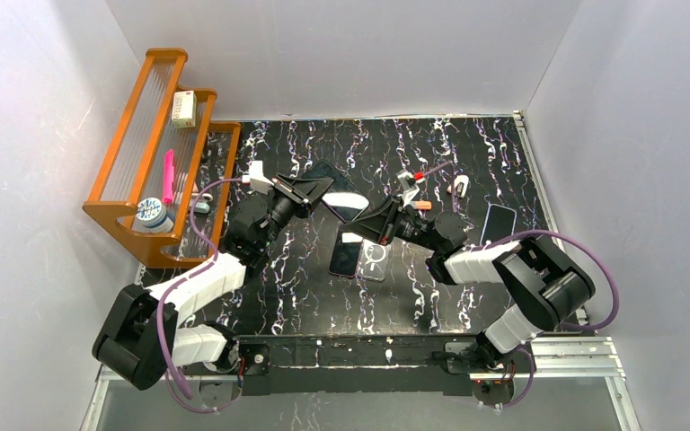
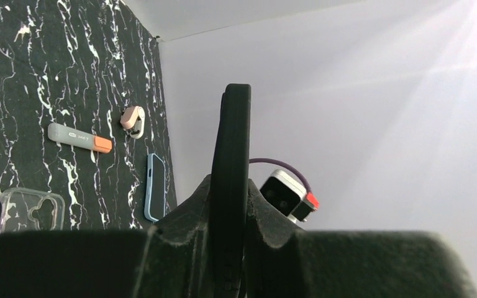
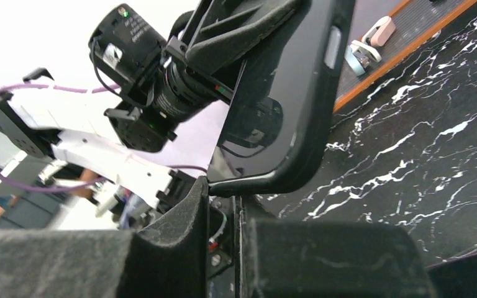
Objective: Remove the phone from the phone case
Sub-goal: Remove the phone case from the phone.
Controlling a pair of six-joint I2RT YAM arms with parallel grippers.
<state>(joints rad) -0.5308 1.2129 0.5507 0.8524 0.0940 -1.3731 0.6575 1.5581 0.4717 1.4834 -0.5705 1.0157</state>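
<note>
I am holding the case (image 1: 340, 197) in the air above the desk (image 1: 296, 301), with both arms meeting over the middle of it. The left gripper (image 2: 230, 208) is clamping one end of the case, which is standing edge-on between its fingers in the left wrist view, so its jaws are set narrow on the case. The right gripper (image 3: 223, 208) is pinching the opposite lower corner, its jaws drawn to a narrow gap around the rim. In the right wrist view the phone (image 3: 264, 105) is showing its glossy screen inside the black rim. I am seeing no gap between the two along the visible edge, so I am judging the phone to be fully seated. Status: lifting and two-arm bracing are done, and separation is not yet begun. Remaining: peeling a corner of the rim off the phone, working the phone out, and setting both parts down. A clear case (image 1: 375, 260) and a spare phone (image 1: 344, 259) are lying side by side on the desk below the grippers. A blue phone (image 1: 498, 223) is lying well apart to the right. I am treating all three as bystanders.
</note>
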